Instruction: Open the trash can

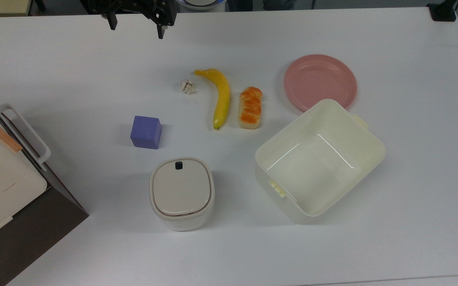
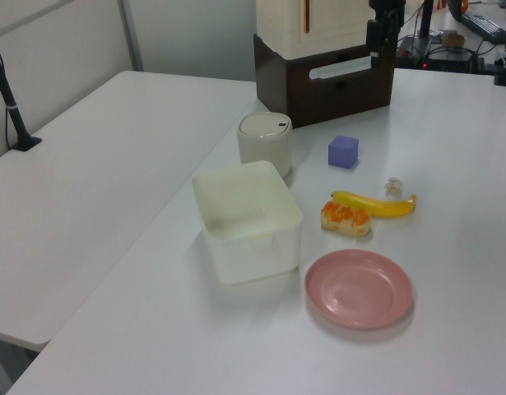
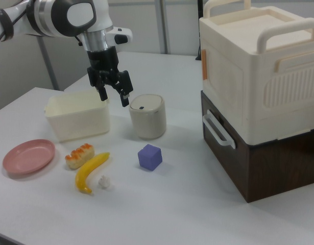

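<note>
The white worktop carries everything. At its left edge in the top view stands the biggest item, a cream appliance-like box with handles stacked on a dark brown cabinet with a white handle. Next in size is the pale yellow lidless tub, toward the right half of the worktop in the top view, its side tabs showing at two opposite walls. Just beyond its far corner lies the pink plate, which the tub's rim overlaps in the top view.

The robot arm reaches in from the worktop's far edge in the top view. Its end effector hangs in the air above that far edge, black fingers spread apart and pinching nothing, well apart from the trash can.

The trash can sits upright near the middle of the worktop's near half in the top view, between the cabinet and the tub, touching neither. Its beige lid is down flat, and the small black button sits at the rim on the side facing the far edge.

A banana lies near the centre, a glazed bread roll just beside it toward the plate. A purple cube stands near the trash can, on its far side. A small crumpled paper ball lies just beside the banana's stem end.
</note>
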Robot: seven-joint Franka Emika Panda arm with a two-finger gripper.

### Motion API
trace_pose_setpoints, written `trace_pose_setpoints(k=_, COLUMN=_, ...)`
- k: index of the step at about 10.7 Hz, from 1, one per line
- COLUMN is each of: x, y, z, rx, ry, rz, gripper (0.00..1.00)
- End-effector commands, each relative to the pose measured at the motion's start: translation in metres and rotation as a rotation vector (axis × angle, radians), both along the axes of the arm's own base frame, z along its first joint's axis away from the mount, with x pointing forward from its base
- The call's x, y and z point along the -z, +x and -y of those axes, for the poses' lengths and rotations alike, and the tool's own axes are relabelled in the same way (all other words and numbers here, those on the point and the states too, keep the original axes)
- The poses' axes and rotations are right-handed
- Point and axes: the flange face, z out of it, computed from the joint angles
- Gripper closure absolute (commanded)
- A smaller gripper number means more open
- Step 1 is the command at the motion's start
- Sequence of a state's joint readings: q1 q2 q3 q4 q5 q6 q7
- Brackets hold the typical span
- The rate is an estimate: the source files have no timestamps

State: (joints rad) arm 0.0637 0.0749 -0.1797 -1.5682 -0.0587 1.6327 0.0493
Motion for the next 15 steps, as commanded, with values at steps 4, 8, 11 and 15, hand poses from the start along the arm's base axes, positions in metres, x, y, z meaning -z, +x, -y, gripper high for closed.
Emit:
trace_pose_setpoints(k=4, x=-0.002, y=-0.012, z=-0.008, rx=-0.003, ry=0.007, rz=-0.066, gripper=0.00)
trace_pose_setpoints(k=8, x=0.004, y=-0.007, z=-0.014, rx=0.013, ry=0.005, rz=-0.062, gripper=0.00)
trace_pose_setpoints(k=11, x=0.014, y=0.004, z=-0.014, rx=0.003, ry=0.019, rz=-0.040, gripper=0.00)
trace_pose_setpoints(k=15, x=0.035, y=0.026, z=-0.041, rx=-0.067, ry=0.011, rz=-0.004, gripper=0.69)
